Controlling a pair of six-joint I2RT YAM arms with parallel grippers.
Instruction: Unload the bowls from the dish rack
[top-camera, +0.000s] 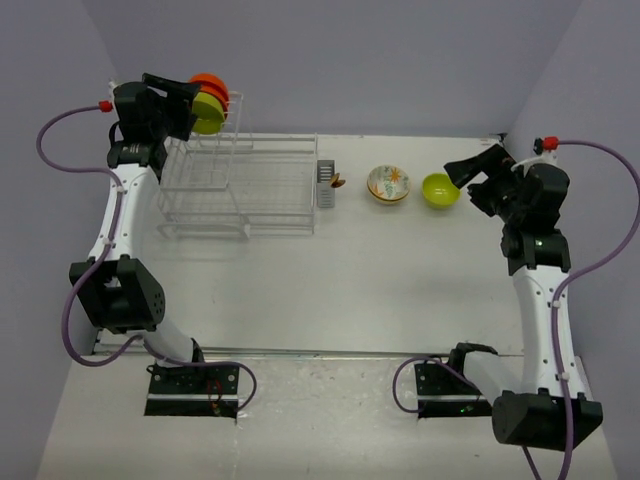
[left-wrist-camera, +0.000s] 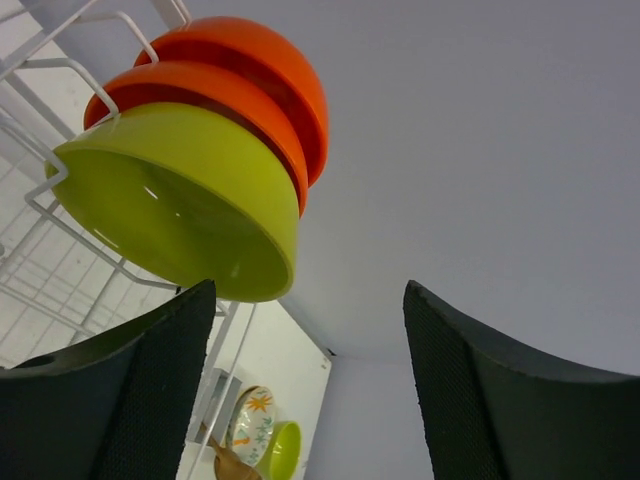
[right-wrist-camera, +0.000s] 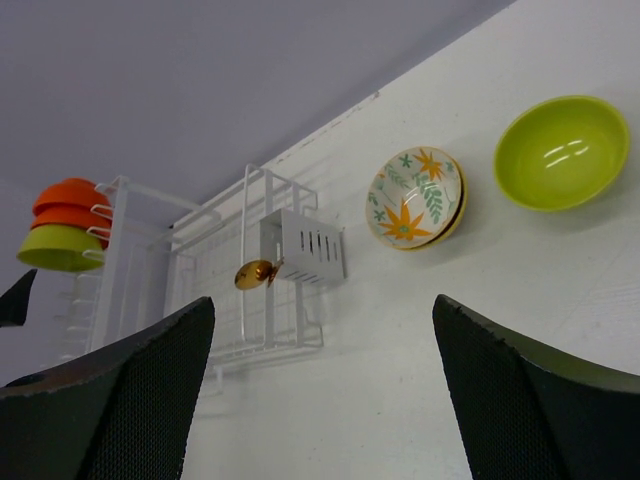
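1. The right gripper (right-wrist-camera: 322, 305) hangs over the white tabletop (top-camera: 380, 280), its black fingers spread wide with nothing between them
2. Just beyond it a glossy lime green round bowl (right-wrist-camera: 562, 152) sits upright on the table, mouth up. Beside it stands a white round bowl with an orange and green flower pattern (right-wrist-camera: 413, 197), also mouth up. The two are near each other but apart
3. Left of these, a small grey slotted cutlery caddy (right-wrist-camera: 305, 247) hangs on the right end of the large white wire dish rack (top-camera: 240, 185). A small golden-brown object (right-wrist-camera: 255, 273) sits against it, too small to identify
4. At the far left, on the rack's tall upright tier, a second lime green bowl (left-wrist-camera: 180, 200) stands on edge. Its hollow is turned toward the left wrist camera. Two orange-red round bowls (left-wrist-camera: 230, 90) stand on edge close behind it, so the row lies sideways
5. The left gripper (left-wrist-camera: 308, 300) is at this stack with fingers spread and empty, one finger just below the green rim
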